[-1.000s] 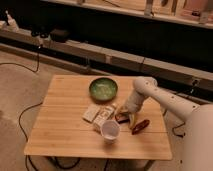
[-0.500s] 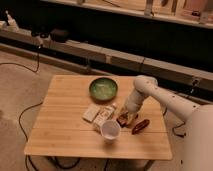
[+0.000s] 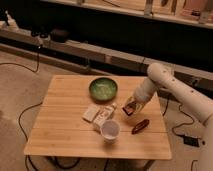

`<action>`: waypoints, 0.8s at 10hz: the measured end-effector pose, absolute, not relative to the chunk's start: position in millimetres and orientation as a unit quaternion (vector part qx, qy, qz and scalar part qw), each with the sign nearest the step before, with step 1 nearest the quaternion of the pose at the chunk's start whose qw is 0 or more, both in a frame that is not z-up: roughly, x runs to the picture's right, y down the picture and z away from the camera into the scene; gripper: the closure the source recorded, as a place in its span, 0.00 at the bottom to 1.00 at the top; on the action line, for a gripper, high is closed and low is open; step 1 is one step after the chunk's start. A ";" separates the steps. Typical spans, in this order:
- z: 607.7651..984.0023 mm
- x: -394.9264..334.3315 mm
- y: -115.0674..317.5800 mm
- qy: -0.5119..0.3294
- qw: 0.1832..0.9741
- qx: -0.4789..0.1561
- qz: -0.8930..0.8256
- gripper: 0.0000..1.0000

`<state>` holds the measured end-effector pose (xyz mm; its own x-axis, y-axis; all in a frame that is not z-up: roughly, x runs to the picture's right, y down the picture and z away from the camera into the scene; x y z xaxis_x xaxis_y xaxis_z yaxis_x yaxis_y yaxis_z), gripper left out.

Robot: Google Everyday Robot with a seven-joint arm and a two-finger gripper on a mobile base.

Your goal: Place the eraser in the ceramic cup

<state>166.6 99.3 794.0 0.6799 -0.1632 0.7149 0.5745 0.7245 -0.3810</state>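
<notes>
1. The white robot arm's gripper (image 3: pixel 129 109) hangs low over the light wooden tabletop (image 3: pixel 65 135), just behind and to the right of the small round white ceramic cup (image 3: pixel 110 131) as the camera sees it.
2. The gripper is closed on the small dark rectangular eraser with an orange-tan face (image 3: pixel 132 106), which is near the cup but outside it.
3. A wide green bowl (image 3: pixel 103 89) sits behind the cup.
4. A flat white rectangular block (image 3: pixel 91 113) lies behind and to the cup's left.
5. A slim reddish pointed item (image 3: pixel 140 127) lies just right of the cup.
</notes>
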 end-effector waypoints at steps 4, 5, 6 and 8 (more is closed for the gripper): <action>748.1 134.8 52.6 -0.370 0.841 -0.261 -0.295 0.82; 728.6 113.4 47.3 -0.380 0.824 -0.254 -0.335 0.82; 714.7 98.4 49.0 -0.385 0.809 -0.254 -0.365 0.82; 688.0 79.1 69.3 -0.377 0.773 -0.273 -0.430 0.82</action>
